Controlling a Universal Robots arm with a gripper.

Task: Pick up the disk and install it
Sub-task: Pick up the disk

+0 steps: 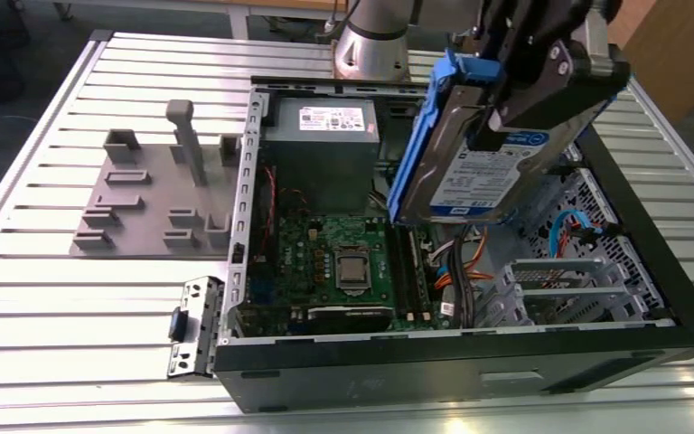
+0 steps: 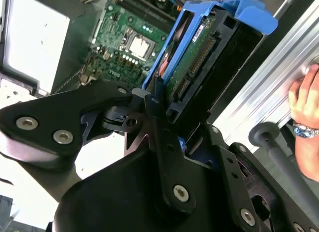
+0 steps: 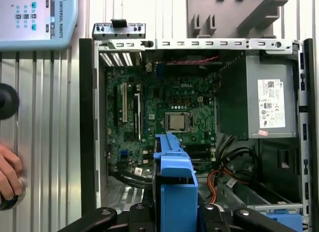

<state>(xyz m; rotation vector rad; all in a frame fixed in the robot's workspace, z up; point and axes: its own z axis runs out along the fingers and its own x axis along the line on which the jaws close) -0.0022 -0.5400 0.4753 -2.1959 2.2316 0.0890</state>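
Disk (image 1: 473, 176) up in the air, upright and a little tilted, blue-framed, above the open computer case (image 1: 468, 362), just off the motherboard (image 1: 335, 249). Gripper (image 1: 506, 122) jaws clamped tight on the disk's upper end. A person's hand (image 2: 304, 100) over the slatted table (image 1: 70, 307), beside the case.
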